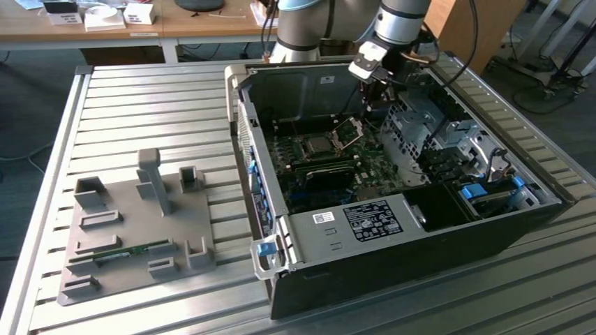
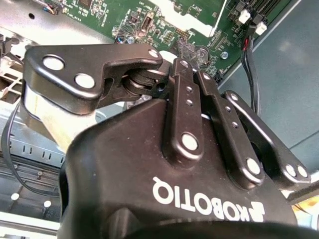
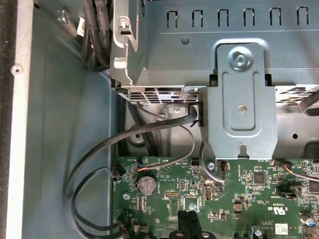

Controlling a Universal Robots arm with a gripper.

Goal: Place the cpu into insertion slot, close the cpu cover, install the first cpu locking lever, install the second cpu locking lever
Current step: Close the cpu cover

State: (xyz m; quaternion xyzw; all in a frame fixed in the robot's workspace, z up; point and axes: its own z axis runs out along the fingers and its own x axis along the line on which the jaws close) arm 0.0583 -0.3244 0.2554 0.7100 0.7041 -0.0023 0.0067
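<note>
Seemingly the flat silver-grey square cpu (image 1: 317, 145) already sits in the dark, metal-rimmed insertion slot (image 1: 302, 149). The silver windowed cpu cover (image 1: 352, 129) stands raised. The black fingers (image 2: 182, 99), clenched on nothing, hover near it. Closing the cover calls for pushing its free edge down.

Table (image 1: 139, 112): slatted aluminium, pale grey, long ribs.
Desk (image 1: 186, 28): wooden top, behind the table, small white boxes (image 1: 105, 17) on it.
Floor (image 1: 28, 105): dull blue-grey; loose cables (image 1: 545, 94) at the exterior view's right.
Light: even, diffuse.
</note>
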